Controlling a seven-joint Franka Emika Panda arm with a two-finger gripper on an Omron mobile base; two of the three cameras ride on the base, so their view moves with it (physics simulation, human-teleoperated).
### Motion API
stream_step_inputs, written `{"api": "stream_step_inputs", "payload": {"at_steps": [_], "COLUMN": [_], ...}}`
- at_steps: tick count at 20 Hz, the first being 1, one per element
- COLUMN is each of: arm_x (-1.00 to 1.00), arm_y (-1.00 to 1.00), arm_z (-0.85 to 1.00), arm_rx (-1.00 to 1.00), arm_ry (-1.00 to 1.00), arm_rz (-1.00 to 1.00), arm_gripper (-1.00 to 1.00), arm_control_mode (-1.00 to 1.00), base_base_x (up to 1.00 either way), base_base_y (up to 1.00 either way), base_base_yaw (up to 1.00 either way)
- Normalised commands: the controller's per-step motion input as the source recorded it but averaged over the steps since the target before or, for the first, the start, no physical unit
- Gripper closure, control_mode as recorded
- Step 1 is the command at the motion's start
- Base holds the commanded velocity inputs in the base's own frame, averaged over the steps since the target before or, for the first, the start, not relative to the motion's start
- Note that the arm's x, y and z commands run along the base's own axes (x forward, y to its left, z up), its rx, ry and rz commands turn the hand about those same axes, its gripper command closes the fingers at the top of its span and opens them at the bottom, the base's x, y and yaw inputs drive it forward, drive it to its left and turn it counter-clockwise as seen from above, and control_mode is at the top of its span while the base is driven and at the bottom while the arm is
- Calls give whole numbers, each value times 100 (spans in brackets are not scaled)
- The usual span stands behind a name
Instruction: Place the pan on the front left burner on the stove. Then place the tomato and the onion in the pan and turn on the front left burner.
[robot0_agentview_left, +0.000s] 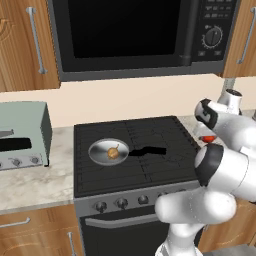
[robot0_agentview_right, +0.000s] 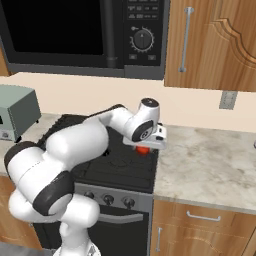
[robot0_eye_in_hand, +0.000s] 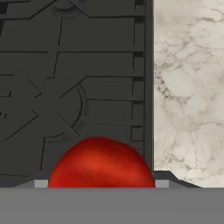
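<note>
The gripper is apparently pinching the tomato, jaws spread around it, over the stove's right edge; the pan is lying far to the left, onion inside.

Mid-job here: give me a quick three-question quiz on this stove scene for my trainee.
1. True or false: the onion lies inside the pan.
2. Where does the pan sit? A) on the front left burner of the stove; B) on the back right burner; C) on the counter.
3. Fill in: the red thing right at the gripper, over the stove's right edge, is the ____.
Key: 1 true; 2 A; 3 tomato.
</note>
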Motion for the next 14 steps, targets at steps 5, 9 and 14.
{"api": "stream_step_inputs", "payload": {"at_steps": [5, 9, 14], "arm_x": [0, 0, 0], "arm_y": [73, 65, 66], "arm_z": [21, 19, 20], "arm_rx": [-6, -1, 0], "arm_ry": [-1, 0, 0], "arm_rz": [0, 0, 0], "arm_gripper": [100, 100, 100], "arm_control_mode": [-100, -100, -100], "base_base_x": [0, 0, 0], "base_base_y": [0, 0, 0], "base_base_yaw": [0, 0, 0]}}
